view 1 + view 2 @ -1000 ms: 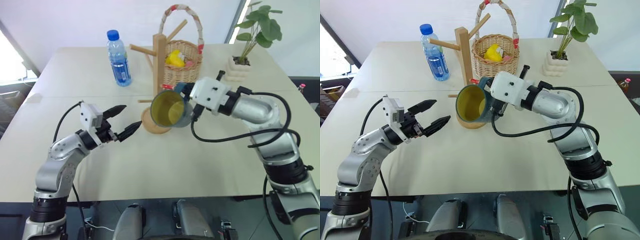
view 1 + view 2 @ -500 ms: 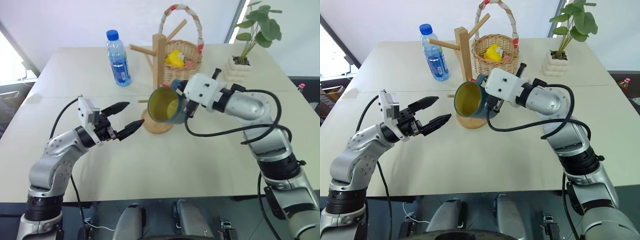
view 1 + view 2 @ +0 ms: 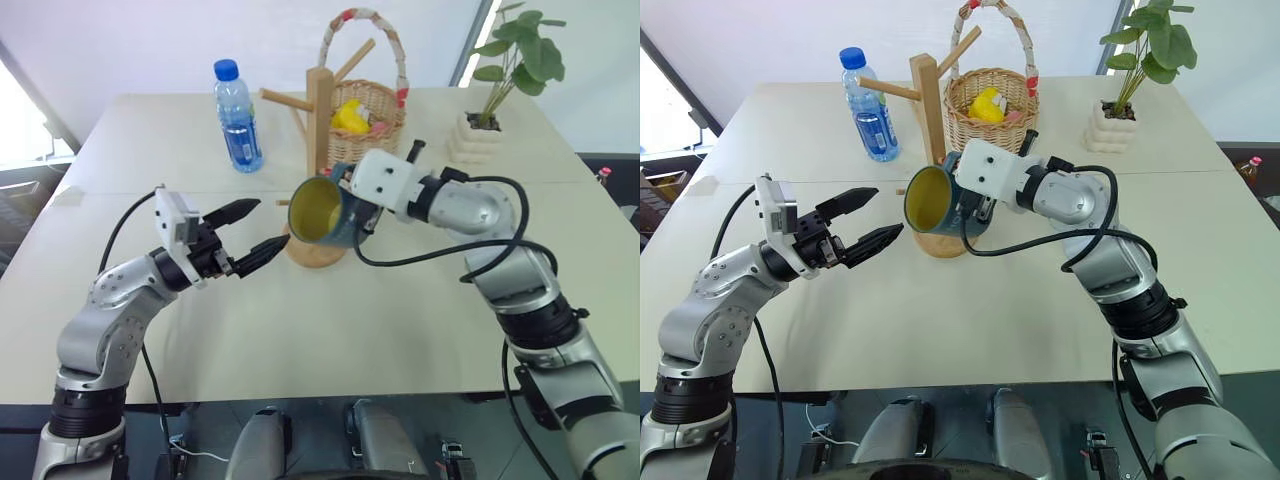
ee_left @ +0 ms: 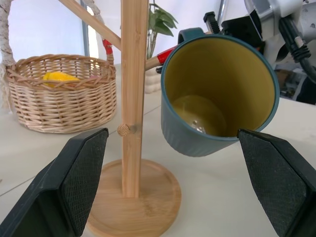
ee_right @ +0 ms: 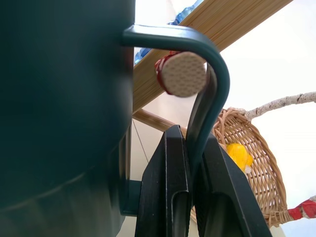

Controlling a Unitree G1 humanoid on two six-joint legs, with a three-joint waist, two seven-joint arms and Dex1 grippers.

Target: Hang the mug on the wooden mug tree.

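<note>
The teal mug with its yellow inside hangs tilted in the air, mouth turned toward my left gripper. It is just in front of the wooden mug tree, above the round base. My right gripper is shut on the mug's loop handle. In the right wrist view the round end of a red-tipped peg shows inside the handle's loop. My left gripper is open, empty, and points at the mug from the left, a short way off.
On the table behind the tree stand a water bottle, a wicker basket holding a yellow thing, and a potted plant at the far right.
My right gripper has carried the mug left and closer to the tree's post. The left gripper has risen a little.
</note>
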